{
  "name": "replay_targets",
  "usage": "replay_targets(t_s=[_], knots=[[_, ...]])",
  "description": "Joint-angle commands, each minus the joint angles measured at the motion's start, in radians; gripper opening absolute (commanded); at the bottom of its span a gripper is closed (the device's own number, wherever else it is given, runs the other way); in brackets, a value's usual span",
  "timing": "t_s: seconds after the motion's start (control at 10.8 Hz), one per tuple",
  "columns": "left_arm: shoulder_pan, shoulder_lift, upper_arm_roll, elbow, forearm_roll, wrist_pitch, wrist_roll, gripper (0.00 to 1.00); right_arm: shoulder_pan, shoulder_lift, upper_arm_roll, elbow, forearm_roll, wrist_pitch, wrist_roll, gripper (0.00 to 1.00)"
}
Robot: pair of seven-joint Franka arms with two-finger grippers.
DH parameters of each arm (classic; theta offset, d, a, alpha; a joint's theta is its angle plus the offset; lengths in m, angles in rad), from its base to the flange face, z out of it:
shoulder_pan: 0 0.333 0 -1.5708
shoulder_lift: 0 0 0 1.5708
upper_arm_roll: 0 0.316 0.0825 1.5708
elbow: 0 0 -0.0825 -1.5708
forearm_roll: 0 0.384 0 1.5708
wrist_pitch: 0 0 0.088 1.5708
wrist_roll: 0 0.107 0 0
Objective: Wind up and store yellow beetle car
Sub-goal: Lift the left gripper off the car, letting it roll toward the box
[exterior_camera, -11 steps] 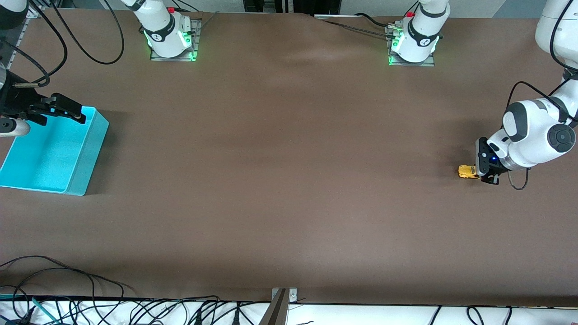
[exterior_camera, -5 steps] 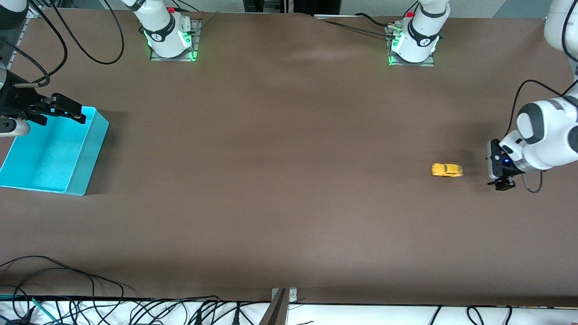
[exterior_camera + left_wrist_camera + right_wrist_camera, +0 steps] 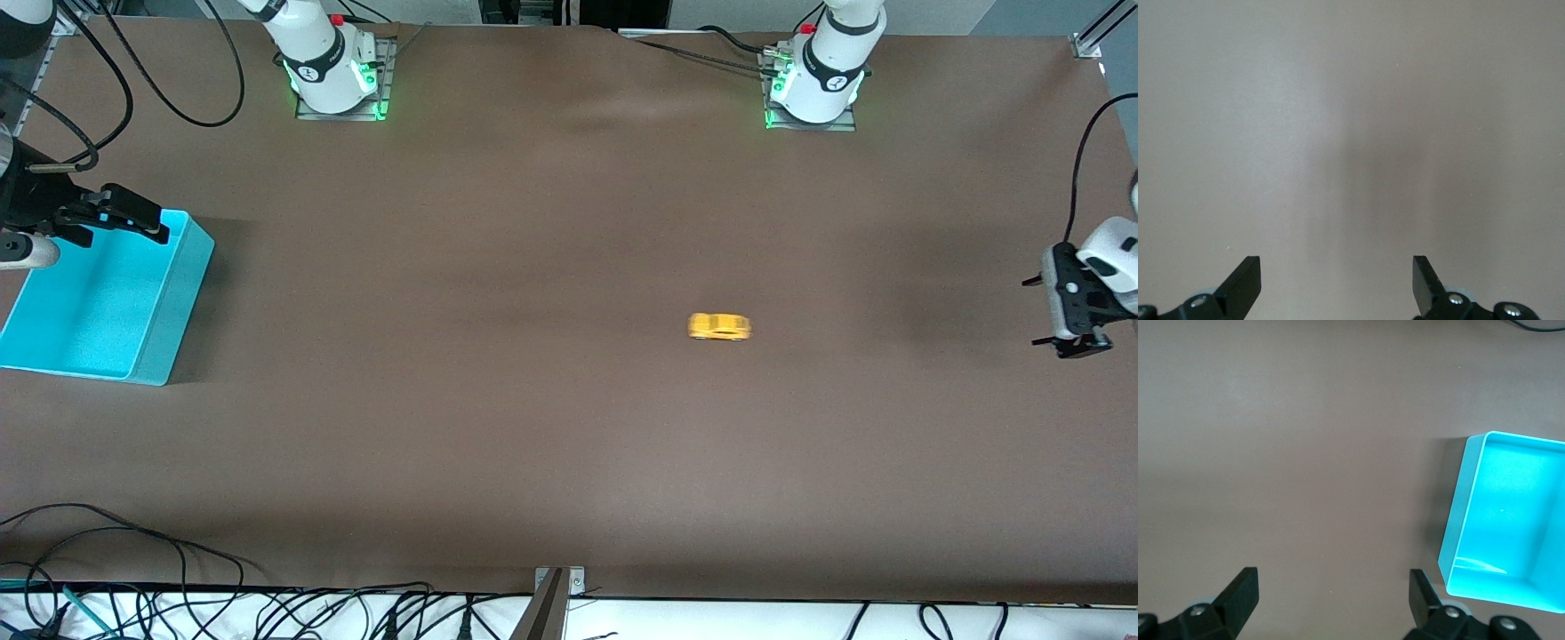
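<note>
The yellow beetle car point(image 3: 720, 327) stands alone on the brown table, about midway between the arms' ends, and looks slightly blurred. My left gripper point(image 3: 1031, 311) is open and empty at the left arm's end of the table, well apart from the car. Its wrist view shows the open gripper point(image 3: 1337, 280) over bare table only. My right gripper point(image 3: 147, 222) is open and empty over the corner of the cyan bin point(image 3: 178, 302), and that arm waits. The right wrist view shows the open gripper point(image 3: 1333, 593) over bare table, with the empty bin point(image 3: 1465, 513) beside it. The car is in neither wrist view.
The two arm bases point(image 3: 333, 76) point(image 3: 813, 84) stand at the table's edge farthest from the front camera. Cables point(image 3: 133, 613) and a metal bracket point(image 3: 556, 591) lie along the edge nearest it. A black cable point(image 3: 1080, 160) hangs at the left arm.
The left gripper has let go of the car and drawn back toward its end of the table. The car has rolled toward the right arm's end. The right arm has not moved.
</note>
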Motion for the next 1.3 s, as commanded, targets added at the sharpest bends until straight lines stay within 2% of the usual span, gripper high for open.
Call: replay_targets(t_s=[0.0,0.46,0.65,0.84,1.12,1.21], knots=[[-0.025,0.018,-0.016,0.101,-0.027,-0.125,-0.115,1.00,-0.001,-0.008,0.001,-0.011,-0.008,0.007,0.001,1.00],[-0.057,-0.039,-0.066,0.243,-0.033,-0.422,-0.517,1.00,0.002,-0.006,0.001,-0.009,-0.008,0.007,0.001,1.00],[-0.057,-0.062,-0.100,0.277,-0.033,-0.481,-0.613,1.00,0.002,-0.006,0.001,-0.005,-0.006,0.009,-0.001,1.00],[-0.056,-0.100,-0.109,0.277,-0.085,-0.509,-0.733,1.00,0.004,-0.006,0.003,-0.003,-0.009,0.007,0.001,1.00],[-0.065,-0.165,-0.148,0.274,-0.089,-0.556,-0.937,1.00,0.007,0.000,0.013,-0.002,-0.015,0.001,0.002,1.00],[-0.098,-0.183,-0.145,0.270,-0.089,-0.567,-1.009,1.00,0.007,0.004,0.013,0.000,-0.015,0.007,-0.001,1.00]])
